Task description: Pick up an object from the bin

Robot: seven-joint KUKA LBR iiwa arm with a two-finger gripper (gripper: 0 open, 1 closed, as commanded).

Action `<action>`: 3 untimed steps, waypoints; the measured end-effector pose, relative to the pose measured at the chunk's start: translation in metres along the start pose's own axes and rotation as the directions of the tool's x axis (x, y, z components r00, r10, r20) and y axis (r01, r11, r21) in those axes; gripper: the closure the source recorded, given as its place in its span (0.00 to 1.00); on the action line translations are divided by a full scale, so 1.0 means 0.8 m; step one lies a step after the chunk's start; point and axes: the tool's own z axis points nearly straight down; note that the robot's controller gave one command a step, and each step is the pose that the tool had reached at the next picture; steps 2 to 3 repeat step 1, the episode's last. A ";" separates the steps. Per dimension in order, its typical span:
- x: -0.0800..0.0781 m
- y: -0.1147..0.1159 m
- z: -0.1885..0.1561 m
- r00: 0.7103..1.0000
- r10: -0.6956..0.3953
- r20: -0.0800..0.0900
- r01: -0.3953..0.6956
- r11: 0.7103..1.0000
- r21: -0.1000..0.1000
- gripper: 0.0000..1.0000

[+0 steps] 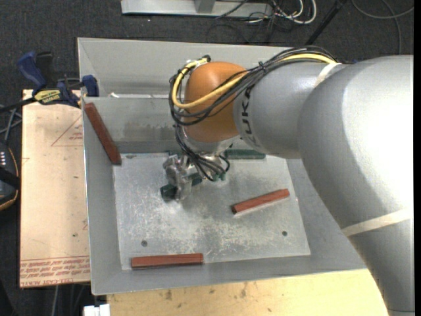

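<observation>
From where I stand, the arm's hand (177,180) hangs low over the floor of the grey bin (99,229), just left of centre, beneath the orange wrist cover (210,104). A small dark green piece (168,191) sits right at its tip. I cannot tell whether the hand is open, closed or gripping it. Three reddish-brown bars lie well apart from it: the right bar (260,201), the front bar (166,261) along the near edge, and the leaning bar (102,134) against the left wall. To do this well, I'd say the hand should square up over the dark piece, close firmly, then rise straight up, clear of the walls.
</observation>
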 end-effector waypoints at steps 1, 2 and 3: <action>0.010 -0.004 -0.187 1.000 0.015 0.003 -0.015 1.000 0.002 1.00; 0.010 -0.004 -0.187 1.000 0.015 0.003 -0.015 1.000 0.002 1.00; 0.010 -0.004 -0.187 1.000 0.015 0.003 -0.015 1.000 0.002 1.00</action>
